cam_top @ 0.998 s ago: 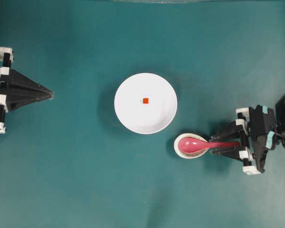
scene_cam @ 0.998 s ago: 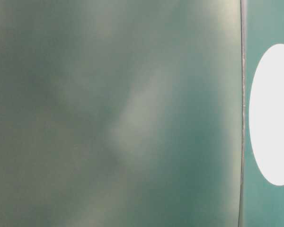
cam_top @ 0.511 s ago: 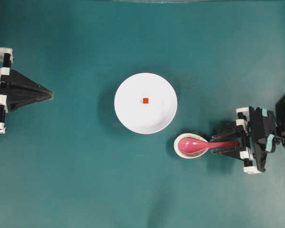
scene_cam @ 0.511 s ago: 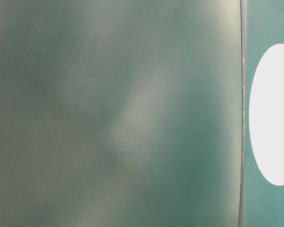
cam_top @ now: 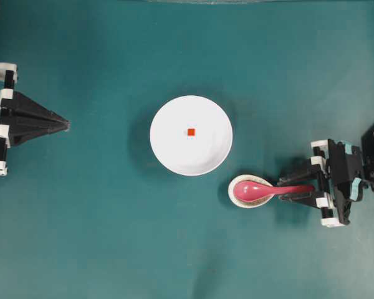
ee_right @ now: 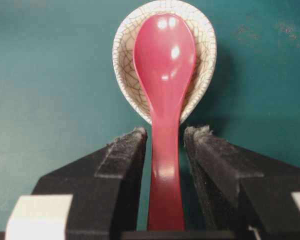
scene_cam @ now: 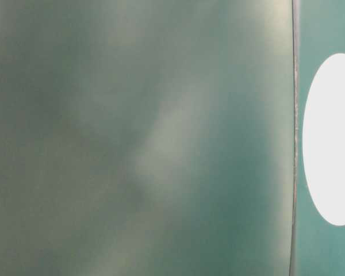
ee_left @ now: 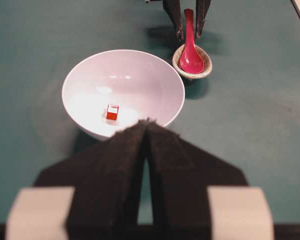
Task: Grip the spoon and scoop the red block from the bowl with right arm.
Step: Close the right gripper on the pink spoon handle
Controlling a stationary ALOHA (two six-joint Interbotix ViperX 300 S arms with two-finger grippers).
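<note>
The spoon's (ee_right: 165,100) handle is framed by the 2 fingers of the right gripper (ee_right: 165,137), 1 on each side. The jaws are partly open, a narrow gap is left on either side of the handle, and nothing is gripped yet. For a sound grip, the handle is best kept centred between the pads and the jaws closed squarely across it, well back from the scoop, so that the spoon is not twisted or tipped as it is lifted.

Just beyond the fingertips, the scoop is cradled in the speckled dish (ee_right: 124,60), with the handle slanting back out over its rim between the jaws. No other contents are seen in that dish.

Farther off from the jaws, the bowl (cam_top: 168,149) is found, with the block (cam_top: 191,131) lying alone near its middle, untouched.

Farthest away, the left gripper (cam_top: 63,124) is parked at the opposite edge, its jaws closed together and empty.
</note>
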